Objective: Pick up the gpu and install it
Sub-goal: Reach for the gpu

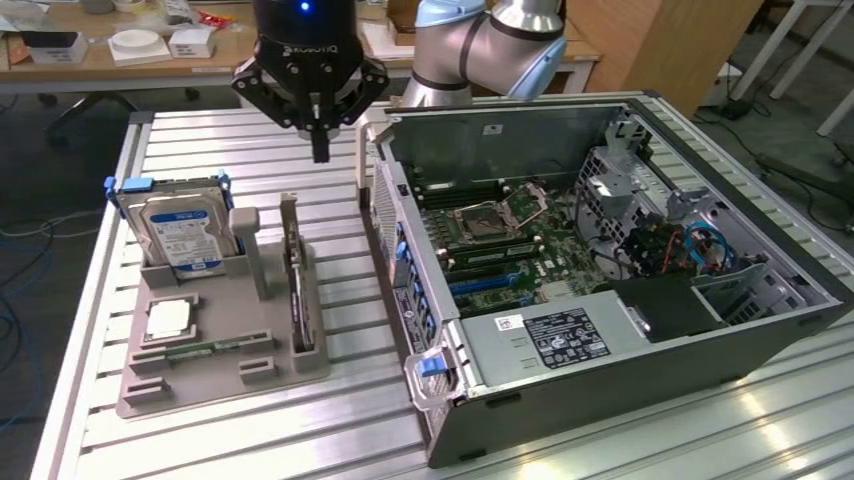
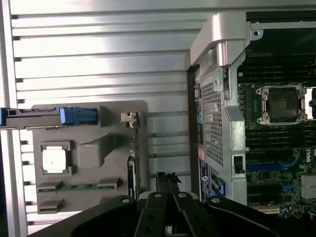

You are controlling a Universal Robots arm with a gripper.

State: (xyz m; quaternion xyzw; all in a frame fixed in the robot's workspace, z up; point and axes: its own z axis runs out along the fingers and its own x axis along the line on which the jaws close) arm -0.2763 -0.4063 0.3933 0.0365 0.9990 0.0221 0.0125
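Hand (image 2: 167, 183) closest to lens, black, fingers pressed together, nothing in it. In the exterior view the hand (image 1: 320, 150) hangs over bare slatted worktop (image 1: 267, 130), above the gap between grey tray (image 1: 200, 385) and open computer case (image 1: 641, 385), clear of both.

Graphics card (image 1: 300, 290) not picked up yet. It stands edge-on in the tray slot on the side nearest the case. From the wrist camera the graphics card (image 2: 132, 170) lies just beside the fingertips' line, not touched.

Hard drive (image 1: 180, 230) upright at the tray's far end, square chip (image 1: 171, 318) and memory stick (image 1: 200, 350) flat on the tray. Motherboard (image 1: 507, 240) exposed inside the case.

Step, by my read: approach before the grasp, install not begun. Grasp calls for fingers opened, lined up across the card's thin top edge, then a straight descent without bumping the case wall.
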